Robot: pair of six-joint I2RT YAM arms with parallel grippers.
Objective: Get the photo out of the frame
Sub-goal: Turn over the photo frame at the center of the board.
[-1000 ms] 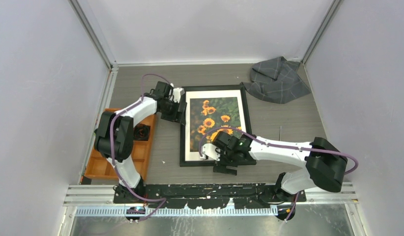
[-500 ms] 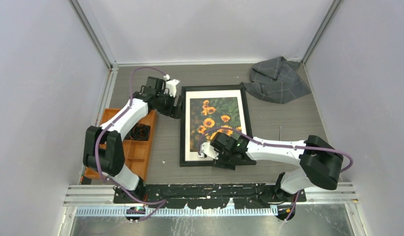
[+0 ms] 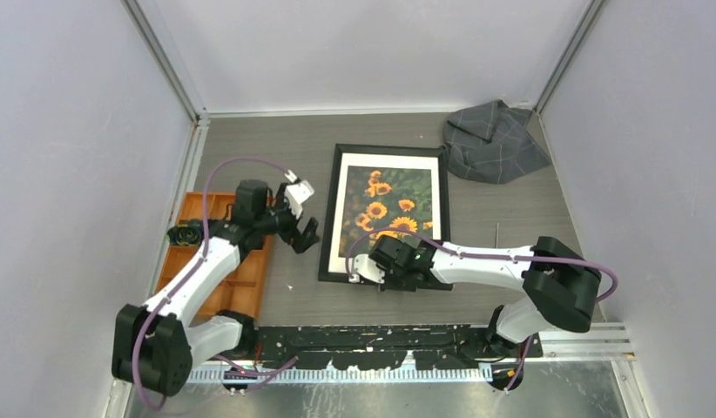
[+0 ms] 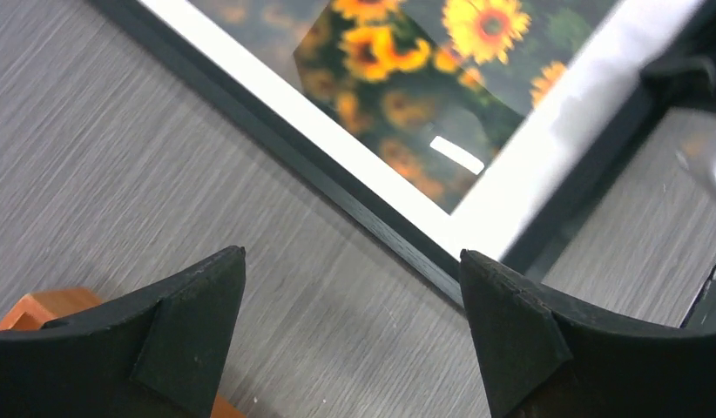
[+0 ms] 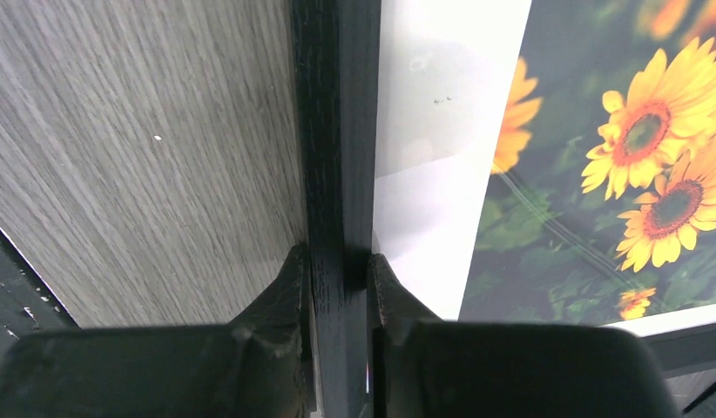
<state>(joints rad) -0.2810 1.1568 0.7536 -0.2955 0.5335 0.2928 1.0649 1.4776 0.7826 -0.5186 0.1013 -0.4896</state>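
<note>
The frame lies flat and face up in the middle of the desk, a little askew, with the photo inside it behind the white mat. The right tool is at the frame's near edge, right of its middle. The left tool hangs off to the left, between the frame and the orange tray. A grey cloth is heaped at the far right.

From above I can't tell what the right tool is doing. Its own camera settles that: the jaws are pinched narrow on the thin black border, one finger on the desk side, the other over the mat. The left wrist view shows that tool spread wide with nothing in it, over bare desk just beside the frame's edge. It also catches a bright glare across the picture, which the top view does not.

That glare suggests glazing, so I'd treat the frame as stiff but breakable, its slim rim the only sound place to grip. The photo looks like thin paper, light and easily creased. Face up, it seems sealed in. I'd guess it has to come out through the back and be lifted by a white margin.
</note>
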